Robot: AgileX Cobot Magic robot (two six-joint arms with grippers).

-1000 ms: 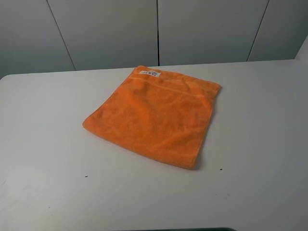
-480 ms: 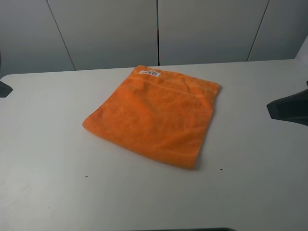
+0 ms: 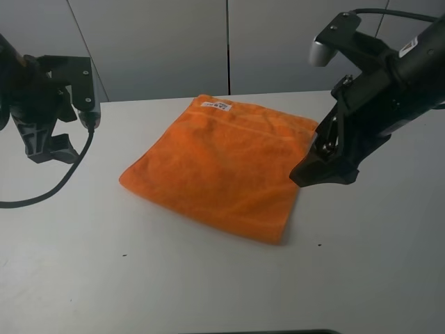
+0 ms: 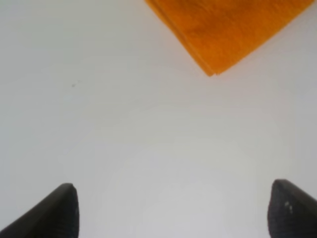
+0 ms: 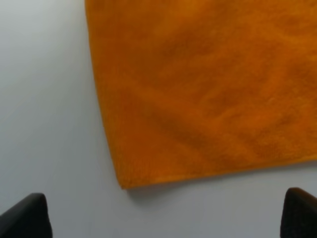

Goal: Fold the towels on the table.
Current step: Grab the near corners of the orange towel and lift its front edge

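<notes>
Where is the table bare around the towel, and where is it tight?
Widest bare table lies between the towel's near edge and the table's front edge. More lies between the towel's left corner and the left gripper. It is crowded at the towel's right edge, where the open right gripper hangs close.

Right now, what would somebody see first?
The bright orange towel, lying in the middle of the white table. Next, two black robot arms: the right arm hangs close by the towel's right edge, and the left arm hangs off to the left, both with open fingers.
</notes>
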